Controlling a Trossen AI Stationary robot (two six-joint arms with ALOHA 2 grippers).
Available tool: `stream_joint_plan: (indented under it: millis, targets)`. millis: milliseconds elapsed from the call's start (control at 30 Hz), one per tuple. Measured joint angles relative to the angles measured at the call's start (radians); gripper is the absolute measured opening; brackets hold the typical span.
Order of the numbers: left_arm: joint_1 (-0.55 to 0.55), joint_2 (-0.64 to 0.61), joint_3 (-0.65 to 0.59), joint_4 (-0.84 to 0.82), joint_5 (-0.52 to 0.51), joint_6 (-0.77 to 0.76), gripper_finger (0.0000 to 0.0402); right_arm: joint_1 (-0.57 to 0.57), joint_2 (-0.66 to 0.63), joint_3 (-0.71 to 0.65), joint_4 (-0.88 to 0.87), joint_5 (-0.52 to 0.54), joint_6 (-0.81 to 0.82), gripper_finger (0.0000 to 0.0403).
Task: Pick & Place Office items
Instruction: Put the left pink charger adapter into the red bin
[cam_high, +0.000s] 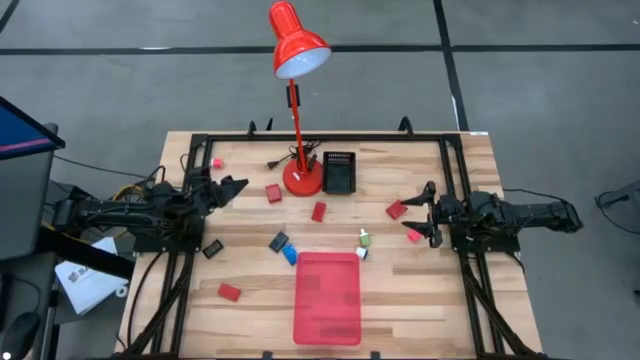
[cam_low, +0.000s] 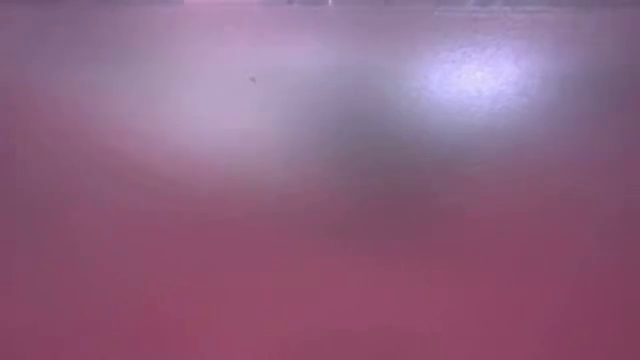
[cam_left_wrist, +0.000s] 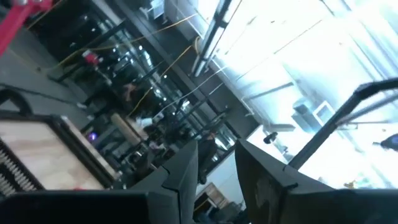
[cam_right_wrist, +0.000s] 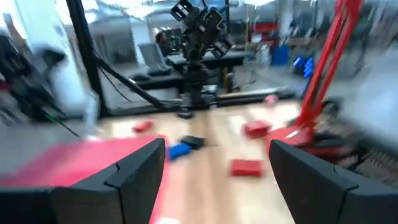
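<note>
Office items are small thumb-sized pieces scattered over the pale wooden slat table (cam_high: 420, 290): red blocks by the lamp base (cam_high: 273, 193), just below it (cam_high: 319, 211), toward the right side (cam_high: 397, 210) and at the near-left (cam_high: 229, 292); a tiny pink-red piece (cam_high: 216, 162) at the far-left; a blue block (cam_high: 289, 254) touching a black block (cam_high: 278, 241) just off the tray's far-left corner; a white-green piece (cam_high: 364, 240) near the tray's far-right corner; a flat black piece (cam_high: 212, 248) by the left arm. One more red block (cam_high: 413, 236) lies just beside the right gripper (cam_high: 432, 213), not held. Right gripper's fingers spread wide w/ nothing between them, hovering at the table's right side, pointing inward. Left gripper (cam_high: 236, 187) sits over the table's left part, tips close together w/ a narrow gap per the left wrist view, nothing gripped. Flat red rectangular tray (cam_high: 327, 298) lies near-centre, bare. Tall red desk lamp (cam_high: 298, 45) stands at the far-centre, a black slotted box (cam_high: 339, 173) just beside its base. Black metal frame (cam_high: 330, 138) rims the table. Floor is grey w/ dark lines. Low view shows only a pinkish blur. Right wrist view looks across the table to the left arm and a workshop w/ benches beyond.
</note>
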Motion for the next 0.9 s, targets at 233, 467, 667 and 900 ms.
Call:
stream_joint_plan:
  millis: [233, 467, 667, 900]
  targets:
    - [0.0, 0.02, 0.0, -0.004, -0.115, -0.001, 0.0104, -0.009, 0.0, 0.0, 0.006, 0.001, -0.11, 0.0282]
    - [0.0, 0.091, 0.0, -0.003, -0.15, -0.035, 0.0104, -0.003, 0.001, 0.004, 0.166, -0.015, 0.232, 0.0282]
    - [0.0, 0.173, 0.0, -0.003, -0.16, -0.126, 0.0104, -0.005, 0.003, 0.026, 0.317, 0.006, 0.49, 0.0282]
    - [0.0, 0.249, 0.0, 0.058, -0.139, -0.177, 0.0104, -0.006, 0.004, 0.028, 0.552, 0.09, 0.538, 0.0282]
